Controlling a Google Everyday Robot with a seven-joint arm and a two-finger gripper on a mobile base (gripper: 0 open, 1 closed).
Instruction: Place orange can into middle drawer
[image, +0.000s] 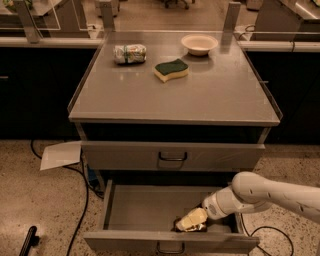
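One small shiny orange can (195, 228) sits low inside the open grey metal middle drawer (135, 212), apparently released by the cream gripper (190, 220) onto its floor.

Warm, subdued indoor light falls from above on the grey cabinet top (210, 100), which carries a soft sheen toward its far edge. The recess beneath the top and the cabinets on either side sink to near black. Inside the open middle drawer (135, 210) the floor lies in shade. The pale gripper (192, 220) catches the light at the drawer's front right, over a dull glint off the orange can (196, 228).
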